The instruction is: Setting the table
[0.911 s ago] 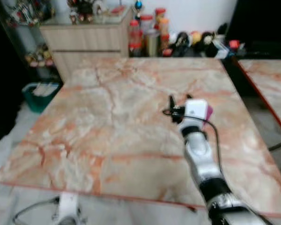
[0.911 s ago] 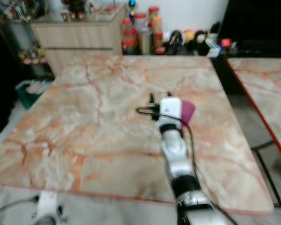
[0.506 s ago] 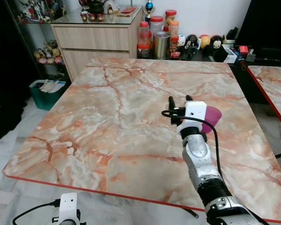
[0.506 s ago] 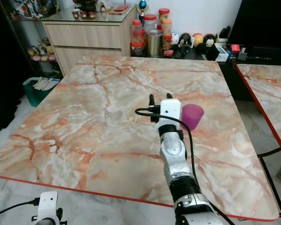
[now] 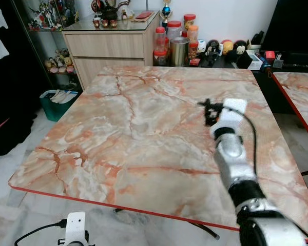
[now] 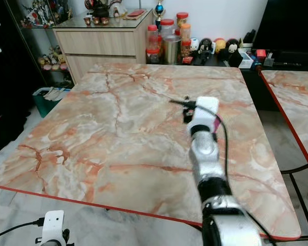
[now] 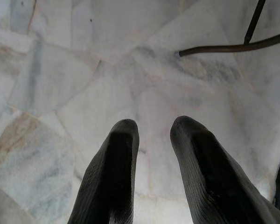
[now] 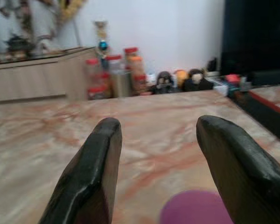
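- On marble table [image 6: 118, 118], purple cup [image 8: 196, 207] is set down, right of middle.
- My right gripper [image 8: 161, 154] hovers above it, fingers wide, empty.
- Left gripper [image 7: 151, 135] idle, slightly parted, empty.
- Other settings left, I judge.

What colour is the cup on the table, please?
Purple cup, seen best in the right wrist view.

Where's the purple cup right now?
The purple cup stands on the marble table, right half, just below and between the right gripper's open fingers.
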Robot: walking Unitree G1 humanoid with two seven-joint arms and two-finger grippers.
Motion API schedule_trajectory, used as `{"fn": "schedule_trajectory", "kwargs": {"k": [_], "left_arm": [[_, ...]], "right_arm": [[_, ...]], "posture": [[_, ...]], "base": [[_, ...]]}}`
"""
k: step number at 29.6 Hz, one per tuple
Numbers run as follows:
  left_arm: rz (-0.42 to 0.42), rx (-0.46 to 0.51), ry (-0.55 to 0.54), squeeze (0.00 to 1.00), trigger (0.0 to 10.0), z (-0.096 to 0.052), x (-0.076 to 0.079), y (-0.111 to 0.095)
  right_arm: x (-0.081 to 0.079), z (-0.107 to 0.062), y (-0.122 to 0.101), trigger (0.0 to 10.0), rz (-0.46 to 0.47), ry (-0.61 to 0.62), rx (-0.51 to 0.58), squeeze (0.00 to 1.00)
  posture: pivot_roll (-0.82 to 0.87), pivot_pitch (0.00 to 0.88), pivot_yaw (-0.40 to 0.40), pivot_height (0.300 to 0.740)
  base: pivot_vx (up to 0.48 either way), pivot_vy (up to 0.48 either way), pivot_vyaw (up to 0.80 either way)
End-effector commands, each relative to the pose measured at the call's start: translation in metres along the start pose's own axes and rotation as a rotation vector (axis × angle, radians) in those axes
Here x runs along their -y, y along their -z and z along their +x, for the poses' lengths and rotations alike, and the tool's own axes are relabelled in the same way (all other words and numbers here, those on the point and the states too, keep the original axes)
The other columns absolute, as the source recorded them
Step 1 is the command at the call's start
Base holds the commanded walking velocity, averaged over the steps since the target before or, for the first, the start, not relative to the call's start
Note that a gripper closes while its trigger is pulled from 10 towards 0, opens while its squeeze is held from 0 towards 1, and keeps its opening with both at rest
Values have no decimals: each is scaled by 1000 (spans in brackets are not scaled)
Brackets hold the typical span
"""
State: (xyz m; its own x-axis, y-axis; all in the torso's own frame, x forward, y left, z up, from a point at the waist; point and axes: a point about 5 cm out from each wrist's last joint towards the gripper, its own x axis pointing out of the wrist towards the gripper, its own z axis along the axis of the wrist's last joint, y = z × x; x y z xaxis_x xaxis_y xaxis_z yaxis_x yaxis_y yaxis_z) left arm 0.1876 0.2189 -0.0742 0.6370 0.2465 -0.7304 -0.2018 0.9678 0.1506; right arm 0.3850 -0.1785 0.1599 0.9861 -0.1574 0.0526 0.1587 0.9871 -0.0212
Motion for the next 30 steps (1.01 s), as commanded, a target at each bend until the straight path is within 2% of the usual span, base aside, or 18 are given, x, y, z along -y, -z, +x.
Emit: {"fn": "schedule_trajectory", "kwargs": {"k": [1, 5, 10, 19, 20, 21, 24, 25, 26, 27, 30], "left_arm": [[-18, -7, 4, 0, 10000, 0, -2, 0], [-22, -8, 12, 0, 10000, 1, 0, -1], [-25, -11, 17, 0, 10000, 1, 1, -1], [-35, -18, 30, 0, 10000, 0, 3, 1], [-35, -19, 31, 0, 10000, 0, 3, 1], [-35, -20, 32, 0, 10000, 0, 3, 2], [-34, -21, 35, 0, 10000, 0, 4, 2], [-34, -21, 36, 0, 10000, 0, 4, 2], [-34, -21, 37, 0, 10000, 0, 5, 2], [-33, -21, 38, 0, 10000, 0, 5, 2], [-33, -25, 40, 0, 10000, 0, 6, 3]], "right_arm": [[-6, 1, 11, 10000, -40, -33, -92, 0], [-9, 1, 13, 10000, -63, -70, -118, 0], [-21, 5, 7, 10000, -132, -190, -148, 0], [-22, 10, -2, 10000, -122, -177, -143, 0], [-18, 10, 0, 10000, -131, -161, -166, 957], [-16, 10, 1, 10000, -133, -156, -172, 1000], [-13, 9, 4, 10000, -137, -139, -189, 969], [-12, 9, 5, 10000, -134, -133, -196, 773], [-12, 8, 7, 10000, -134, -130, -202, 78], [-12, 7, 8, 10000, -133, -125, -207, 0], [-13, 5, 11, 10000, -127, -118, -223, 0]], "posture": [[13, 0, 42, 740], [20, 0, 40, 740], [17, 0, 40, 740], [18, 0, 36, 740], [16, 0, 36, 740], [14, 0, 37, 740], [14, 0, 36, 740], [15, 0, 35, 740], [14, 0, 35, 740], [14, 0, 35, 740], [12, 0, 37, 740]], "base": [[0, 0, 0], [0, 0, 0], [0, 0, 0], [0, 0, 0], [0, 0, 0], [0, 0, 0], [0, 0, 0], [0, 0, 0], [0, 0, 0], [0, 0, 0], [0, 0, 0]]}}
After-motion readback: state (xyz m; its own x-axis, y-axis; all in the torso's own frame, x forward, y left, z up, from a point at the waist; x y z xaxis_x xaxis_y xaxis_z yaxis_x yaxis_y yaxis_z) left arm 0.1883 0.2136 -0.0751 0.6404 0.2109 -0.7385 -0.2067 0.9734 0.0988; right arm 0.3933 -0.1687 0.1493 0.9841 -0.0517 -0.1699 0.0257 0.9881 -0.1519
